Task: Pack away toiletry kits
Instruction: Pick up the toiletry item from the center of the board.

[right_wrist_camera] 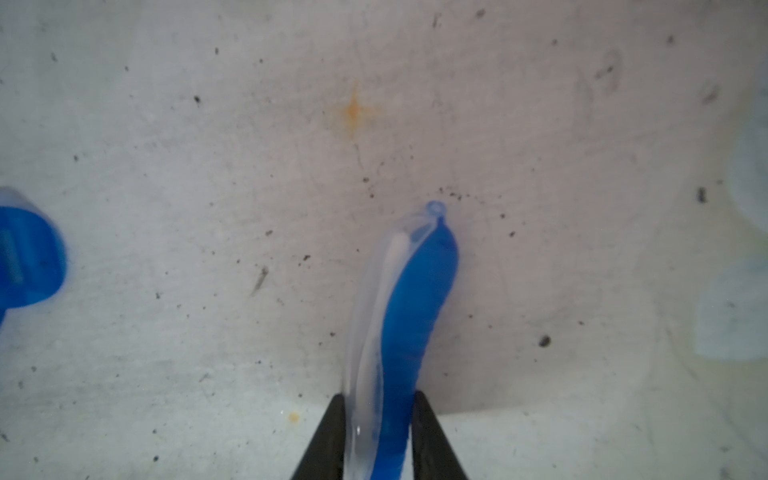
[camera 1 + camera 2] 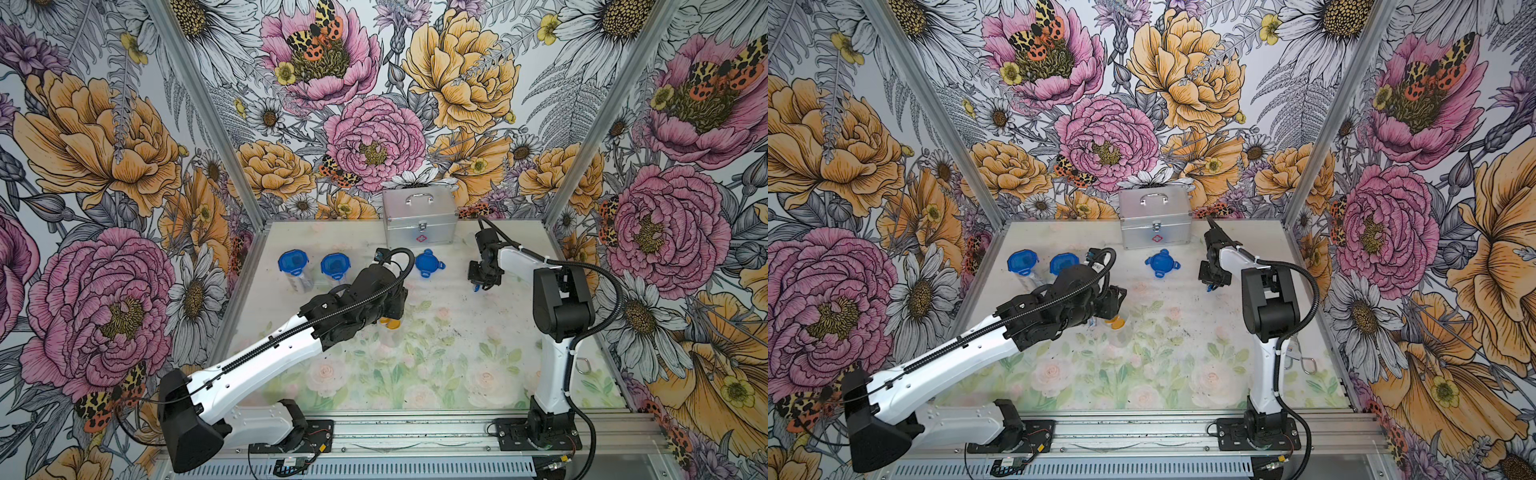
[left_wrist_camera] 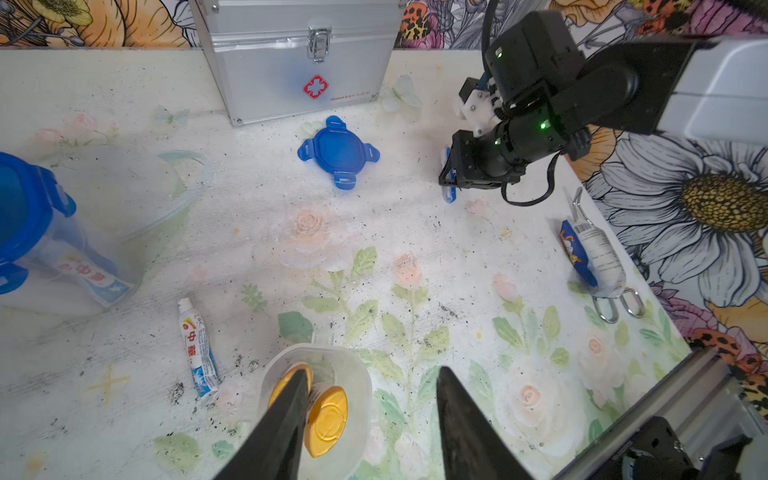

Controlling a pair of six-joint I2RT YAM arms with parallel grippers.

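Two lidded cups (image 2: pixel 293 262) (image 2: pixel 335 266) stand at ten o'clock, one loose lid (image 2: pixel 428 262) at twelve; one tube (image 3: pixel 198 347) lies beside one open cup (image 3: pixel 360 409) of two bottles (image 3: pixel 328 419). Left gripper (image 3: pixel 376 370) gapes over it; right gripper (image 1: pixel 378 397), two o'clock, pinches one toothbrush (image 1: pixel 411 316).

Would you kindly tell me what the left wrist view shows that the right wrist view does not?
Only the left wrist view: the silver case, the open cup holding two yellow-capped bottles, a toothpaste tube lying beside it, and the open left gripper. Only the right wrist view: a close look at the right gripper clamped on the toothbrush. Both: the loose blue lid, the toothbrush and the table.
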